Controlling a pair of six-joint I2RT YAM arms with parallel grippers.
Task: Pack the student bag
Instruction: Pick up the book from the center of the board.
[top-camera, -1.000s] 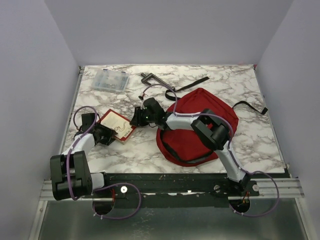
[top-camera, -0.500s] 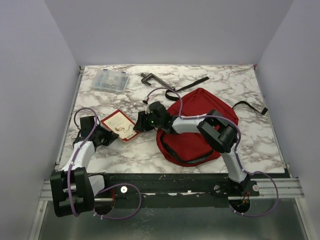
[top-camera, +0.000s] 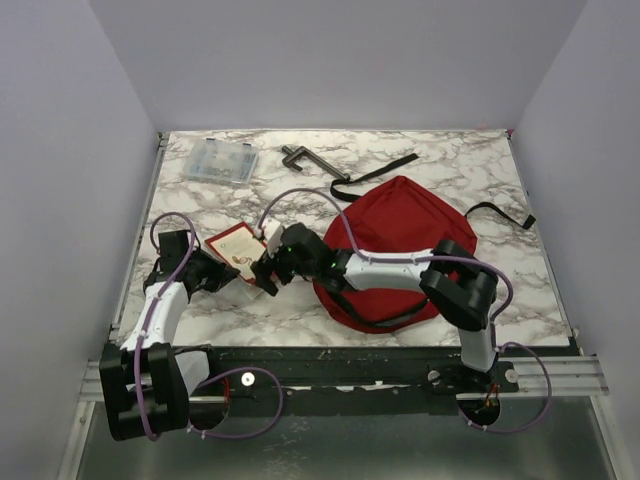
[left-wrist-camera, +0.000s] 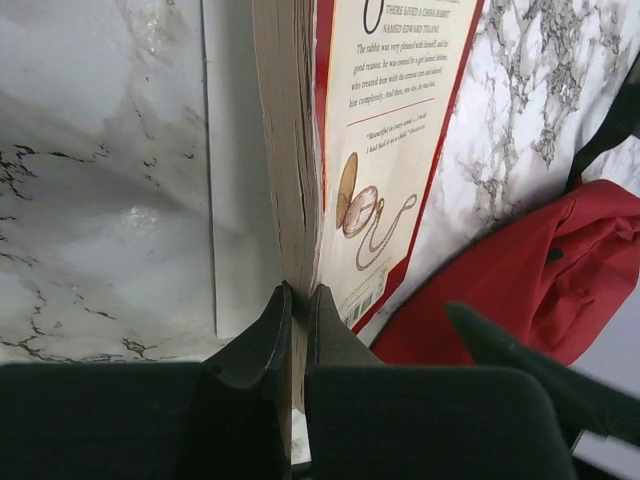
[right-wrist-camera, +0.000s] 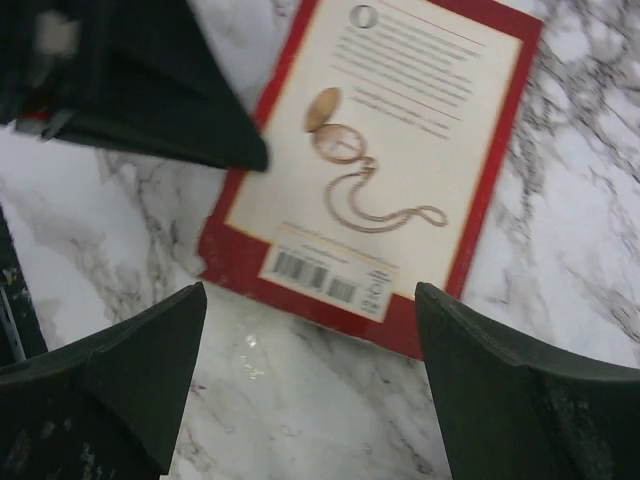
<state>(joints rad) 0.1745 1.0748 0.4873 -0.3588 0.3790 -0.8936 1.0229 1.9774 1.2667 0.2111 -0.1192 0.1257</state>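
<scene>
- L arm (top-camera: 160, 300): reaches fwd along the left side of the tabletop (top-camera: 300, 308), elbow bent, wrist turned in toward the right.
- L jaws: clamped down narrow on the near edge of the book (top-camera: 236, 246), pages + cover pinched btwn them.
- Book: red border, cream back cover w/ pocket-watch drawing + barcode. It sits left of centre. Can't tell if it's lifted clear of the tabletop.
- R arm (top-camera: 390, 268): stretched low and far left across the bag's near-left part, wrist just right of the book.
- R jaws: spread wide, nothing btwn them, over the book's barcode end and close to L jaws. No contact w/ the book visible.
- Clear plastic box (top-camera: 218, 160): back left of tabletop, well apart from both arms. Small bits inside, too small to tell.
- Student bag (top-camera: 405, 225): right of centre, lying flat, black straps trailing to the back + right. Can't tell if a zip is open; contents not visible.
</scene>
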